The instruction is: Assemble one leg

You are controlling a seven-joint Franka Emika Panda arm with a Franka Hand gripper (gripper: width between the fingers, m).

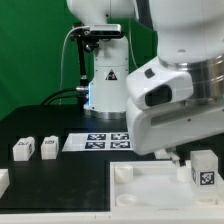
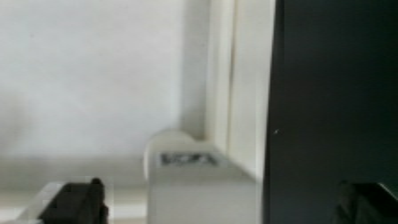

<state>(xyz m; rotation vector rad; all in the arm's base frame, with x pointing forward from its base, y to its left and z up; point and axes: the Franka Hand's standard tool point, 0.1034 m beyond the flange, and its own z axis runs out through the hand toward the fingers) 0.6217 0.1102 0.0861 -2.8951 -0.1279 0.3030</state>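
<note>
A leg [image 1: 203,169], a small white post with a black-and-white tag, stands upright at the exterior view's right, in a corner of the large white tray-like part [image 1: 150,190]. My gripper [image 1: 179,157] is low, right next to this leg, and the arm's white body mostly hides it. In the wrist view the gripper [image 2: 222,203] is open, its dark fingertips [image 2: 75,200] wide apart. A white leg [image 2: 187,170] with a tag lies between them, touching neither. Two more legs [image 1: 24,149] [image 1: 48,146] lie on their sides at the exterior view's left.
The marker board [image 1: 105,141] lies on the black table behind the tray-like part. Another white part [image 1: 3,180] shows at the left edge. The arm's base [image 1: 105,80] stands at the back with cables.
</note>
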